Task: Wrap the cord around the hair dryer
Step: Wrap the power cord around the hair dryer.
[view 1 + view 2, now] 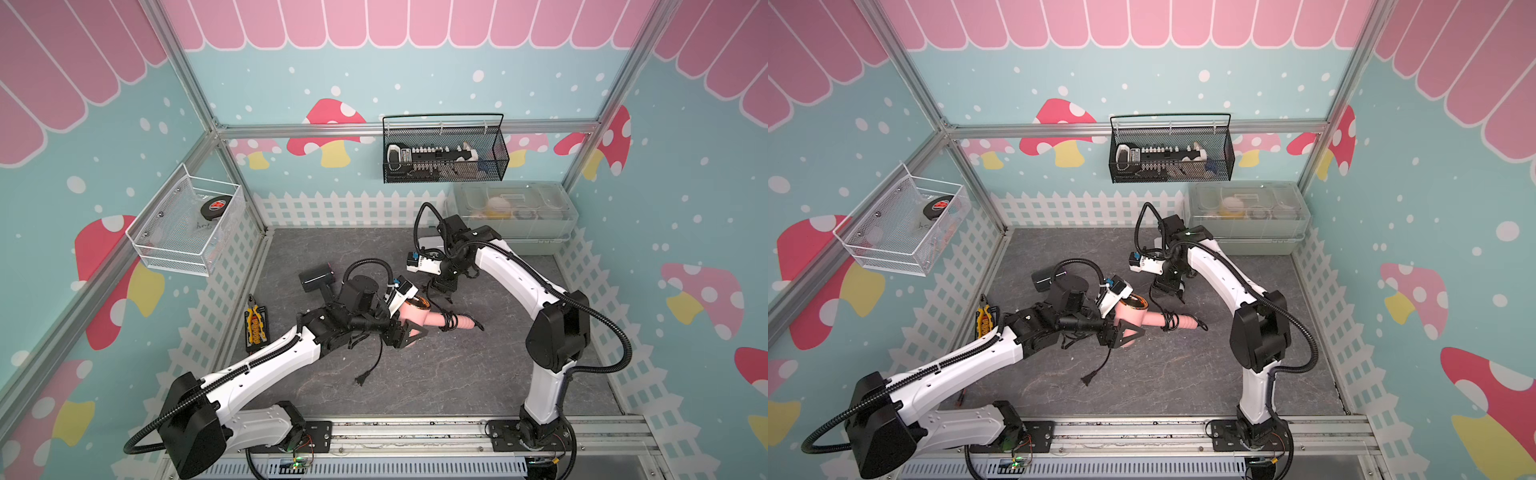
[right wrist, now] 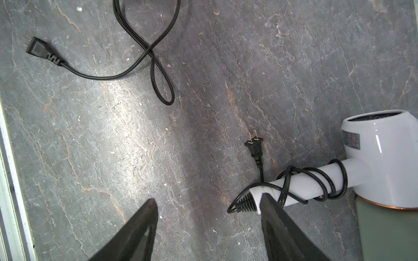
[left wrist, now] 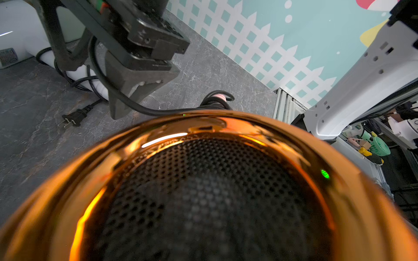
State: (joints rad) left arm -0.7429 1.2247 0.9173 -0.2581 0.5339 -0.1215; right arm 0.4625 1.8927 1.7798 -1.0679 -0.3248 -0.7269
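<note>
Pink hair dryer was closest, head clamped in left end effector, mid-bench. Cord part-wound on handle; plug lay loose. Right end effector was apart, empty. Next prob: grab slack, wind more.

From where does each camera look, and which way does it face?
Both top views: overhead, looking down and forward at the table; left arm and right arm show.
Left wrist: faces the pink hair dryer's rear grille; shows the right claw, not its own.
Right wrist: looks down at the table; open right claw shows.
Both wrist views share the white hair dryer.
</note>
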